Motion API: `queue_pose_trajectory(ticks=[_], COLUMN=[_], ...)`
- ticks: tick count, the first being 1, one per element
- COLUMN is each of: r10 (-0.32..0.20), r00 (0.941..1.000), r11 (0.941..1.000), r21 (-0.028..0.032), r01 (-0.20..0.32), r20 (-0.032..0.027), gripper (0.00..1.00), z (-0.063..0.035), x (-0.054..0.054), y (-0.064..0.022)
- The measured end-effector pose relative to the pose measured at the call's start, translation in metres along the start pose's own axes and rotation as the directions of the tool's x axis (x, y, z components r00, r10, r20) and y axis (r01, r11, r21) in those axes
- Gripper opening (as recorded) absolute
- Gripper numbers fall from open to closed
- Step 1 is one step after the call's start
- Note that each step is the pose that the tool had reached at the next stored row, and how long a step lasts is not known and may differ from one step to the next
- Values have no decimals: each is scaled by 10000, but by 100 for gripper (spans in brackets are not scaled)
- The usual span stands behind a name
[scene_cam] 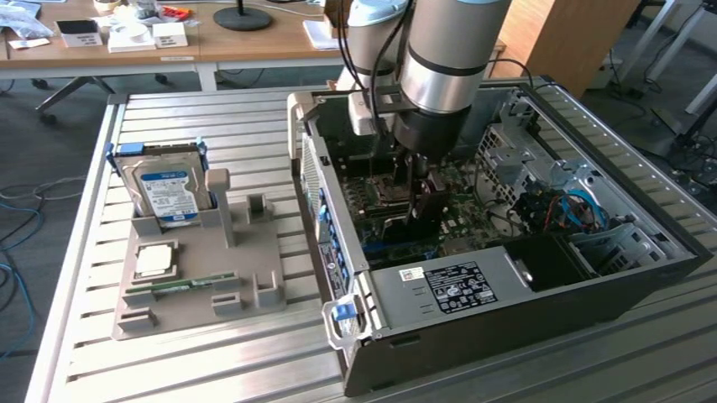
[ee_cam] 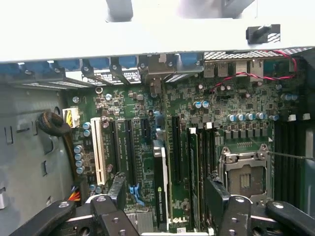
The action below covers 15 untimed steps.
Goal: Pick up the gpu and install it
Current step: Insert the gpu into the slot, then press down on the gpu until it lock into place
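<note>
Your hand (ee_cam: pixel 167 206) hangs inside the open computer case (scene_cam: pixel 627 277), low over the motherboard (ee_cam: pixel 231 105), with its fingers (ee_cam: pixel 117 189) spread wide and pinching nothing. Between them, in the wrist view, the gpu (ee_cam: pixel 160 184) stands on edge in a slot beside the long black expansion slots, its thin dark top edge facing the camera. It appears seated or nearly so, and free of both fingers.

Judge the card as light and stiff, but fragile: a thin board that won't flex safely, with exposed parts on its faces. Its top edge is narrow, so the sound place to take it is across the two flat faces near the middle of its length, squarely, so it cannot tip in the slot. The smooth dark face may be a little slippery.

Taking the case as your landmark: inside it, the empty CPU socket (ee_cam: pixel 244 179) sits just beside the card's row of slots, and the grey power supply (scene_cam: pixel 448 290) fills the near corner. Outside the case, on the counter (scene_cam: pixel 180 117) toward the exterior view's left, a grey holder tray (scene_cam: pixel 264 252) carries a blue-labelled hard drive (scene_cam: pixel 168 193) upright, a square chip (scene_cam: pixel 154 260) and a green memory stick (scene_cam: pixel 180 287).
</note>
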<state>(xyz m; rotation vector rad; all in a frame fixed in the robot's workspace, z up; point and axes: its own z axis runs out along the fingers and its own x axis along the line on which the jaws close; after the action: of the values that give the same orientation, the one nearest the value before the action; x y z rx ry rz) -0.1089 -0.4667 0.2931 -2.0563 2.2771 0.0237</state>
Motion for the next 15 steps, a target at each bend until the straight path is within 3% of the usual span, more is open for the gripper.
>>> queue_pose_trajectory(ticks=[15], r10=[0], r00=[10000], r11=[10000], r21=[-2], r01=[0], r20=[-3], gripper=[75], z=[-26], x=[-2], y=[-1])
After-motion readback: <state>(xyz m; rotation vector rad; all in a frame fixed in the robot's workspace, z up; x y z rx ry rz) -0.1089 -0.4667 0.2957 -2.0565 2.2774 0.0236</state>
